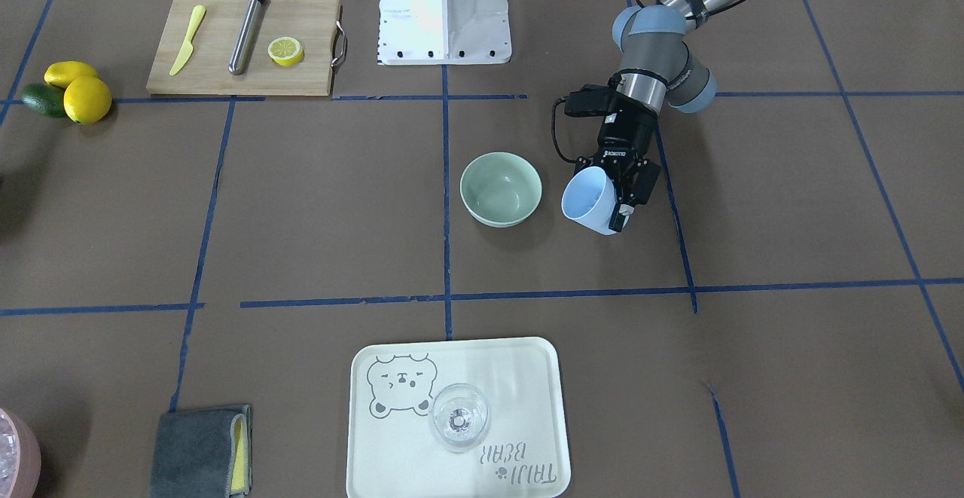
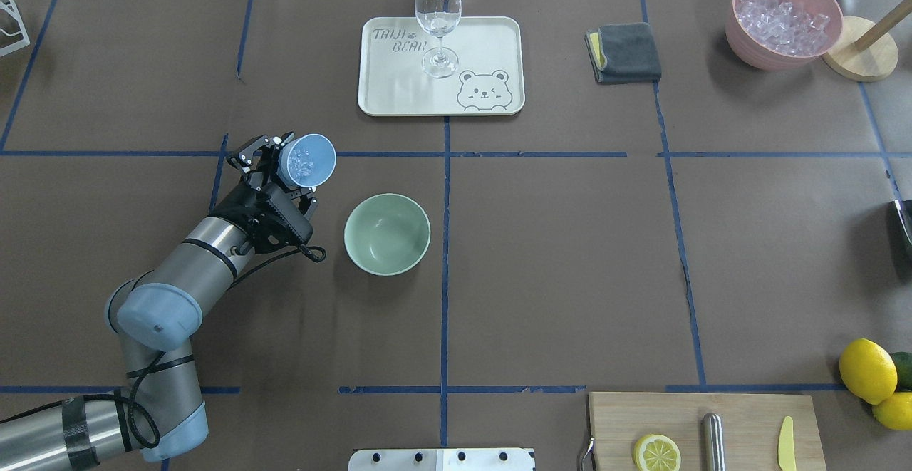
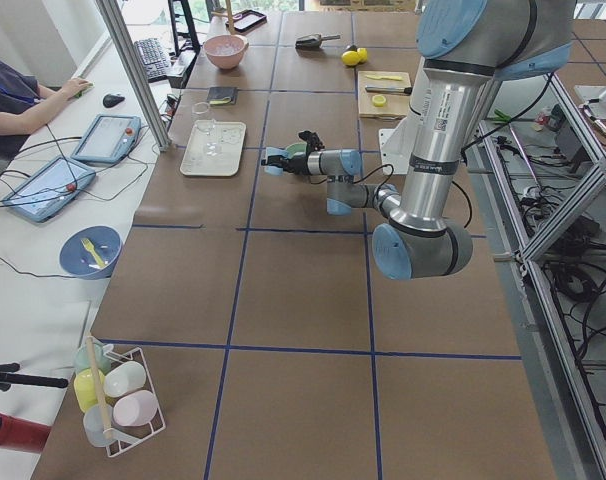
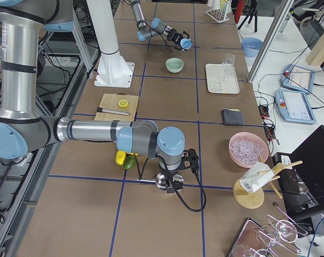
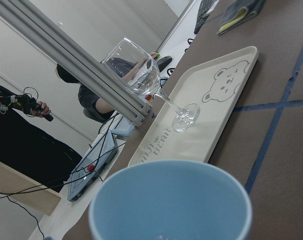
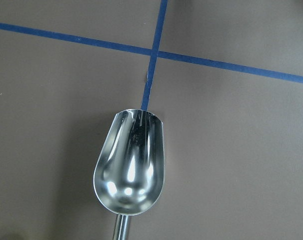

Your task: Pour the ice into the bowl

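Overhead exterior: my left tool [image 2: 279, 172] pinches the tilted blue cup [image 2: 325, 156], ice [image 2: 303, 163] inside, just beside the mint bowl [image 2: 387, 234], which sits empty on the bench [image 2: 570, 257]; the pour itself remains.

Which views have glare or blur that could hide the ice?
Left wrist view: the blue cup rim is close and soft. Front-facing view: robot base blown out, cup interior washed pale. Right wrist view: specular spots on the scoop. Overhead view: even light, ice readable in the cup.
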### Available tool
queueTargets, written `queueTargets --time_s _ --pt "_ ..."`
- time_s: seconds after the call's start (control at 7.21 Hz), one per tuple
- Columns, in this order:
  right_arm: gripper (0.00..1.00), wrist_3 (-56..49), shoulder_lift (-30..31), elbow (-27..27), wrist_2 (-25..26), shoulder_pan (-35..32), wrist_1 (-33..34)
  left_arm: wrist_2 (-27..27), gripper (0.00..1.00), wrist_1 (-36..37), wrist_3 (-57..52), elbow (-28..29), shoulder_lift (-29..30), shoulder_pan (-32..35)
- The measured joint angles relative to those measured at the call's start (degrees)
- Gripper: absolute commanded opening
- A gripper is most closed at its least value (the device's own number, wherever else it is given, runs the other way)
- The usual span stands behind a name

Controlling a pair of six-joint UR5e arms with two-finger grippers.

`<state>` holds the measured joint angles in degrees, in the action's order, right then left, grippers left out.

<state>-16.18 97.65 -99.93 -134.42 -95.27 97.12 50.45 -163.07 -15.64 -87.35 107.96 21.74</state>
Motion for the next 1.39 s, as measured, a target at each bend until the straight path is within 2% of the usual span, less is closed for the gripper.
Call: queueTargets --time_s 0.42,0.83,1.39 --pt "1.0 0.68 0.33 0.0 0.07 -0.67 0.0 -2.51 0.0 0.96 -16.39 -0.05 1.46 -2.83" --pt "1.0 1.97 1.13 0.0 -0.15 -1.29 0.08 -13.88 0.0 4.77 -32.98 -0.38 2.58 -8.15" --pt "1.0 2.46 1.81 0.0 -0.29 -2.0 0.03 -19.67 0.0 6.18 -46.74 -0.46 3.01 -10.45"
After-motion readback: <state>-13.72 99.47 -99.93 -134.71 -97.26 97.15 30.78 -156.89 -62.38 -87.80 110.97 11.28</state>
